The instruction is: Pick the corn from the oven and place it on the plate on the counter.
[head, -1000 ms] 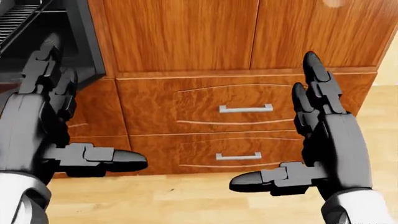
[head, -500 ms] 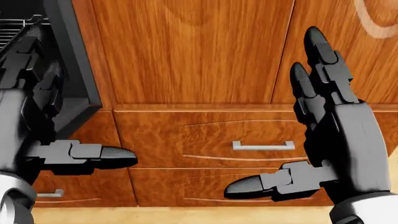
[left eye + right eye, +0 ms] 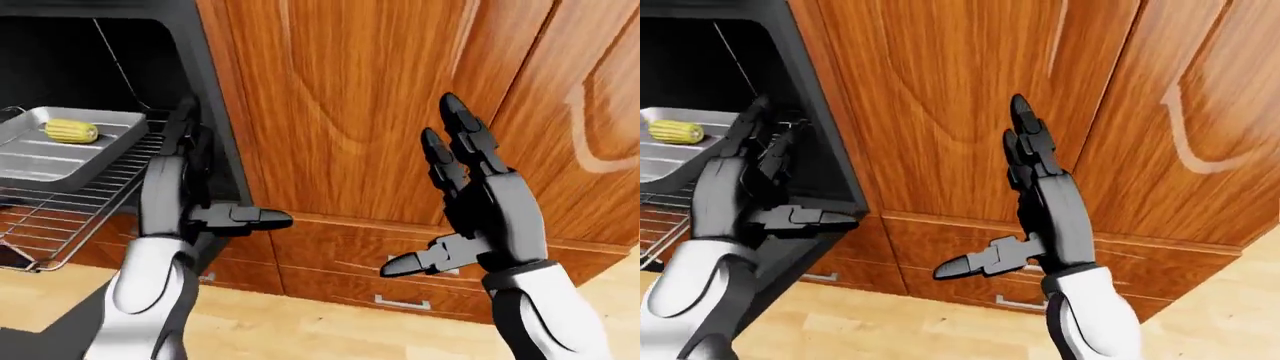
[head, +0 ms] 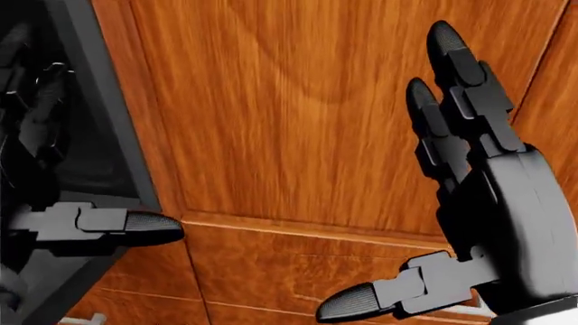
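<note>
A yellow corn cob (image 3: 71, 131) lies in a grey metal tray (image 3: 40, 160) on the oven's pulled-out wire rack (image 3: 70, 214), at the left of the left-eye view; the right-eye view shows the corn (image 3: 676, 132) too. My left hand (image 3: 205, 180) is raised and open just right of the tray, near the oven's frame, holding nothing. My right hand (image 3: 450, 202) is open and empty, upright before the wooden cabinet door (image 3: 350, 97). No plate shows in any view.
The black oven cavity (image 3: 90, 60) is open at the upper left. Wooden drawers with metal handles (image 3: 405, 304) sit below the cabinet doors. Light wood floor (image 3: 900, 330) runs along the bottom of the eye views.
The camera has tilted upward and the whole head view has shifted: the drawers slid down to the bottom of the picture and the cabinet door now fills most of it. Both hands stay open and raised.
</note>
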